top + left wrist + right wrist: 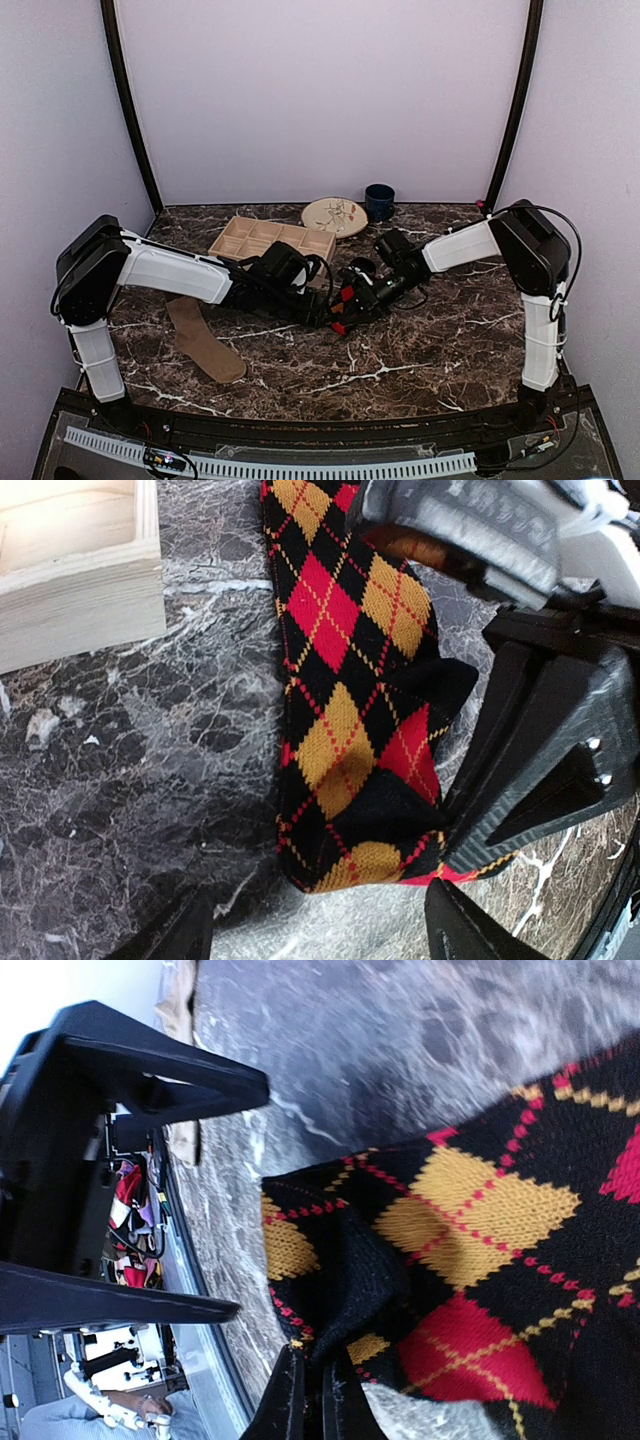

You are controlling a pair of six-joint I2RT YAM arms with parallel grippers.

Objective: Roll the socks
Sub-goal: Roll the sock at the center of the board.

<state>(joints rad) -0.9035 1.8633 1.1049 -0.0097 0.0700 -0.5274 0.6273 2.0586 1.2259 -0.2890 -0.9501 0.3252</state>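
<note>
The black argyle sock (350,710) with red and orange diamonds lies on the marble table, its near end folded over into a thick hump. My left gripper (320,935) stands open just short of that end, one finger on each side, touching nothing. My right gripper (318,1360) is shut, pinching the folded edge of the argyle sock (470,1240). In the top view both grippers meet at the table's middle, the left gripper (322,310) beside the right gripper (352,300), largely hiding the sock. The tan sock (205,340) lies flat at the front left, untouched.
A wooden compartment tray (270,238) sits just behind the left arm and shows close by in the left wrist view (70,580). A patterned plate (335,215) and a dark blue mug (379,201) stand at the back wall.
</note>
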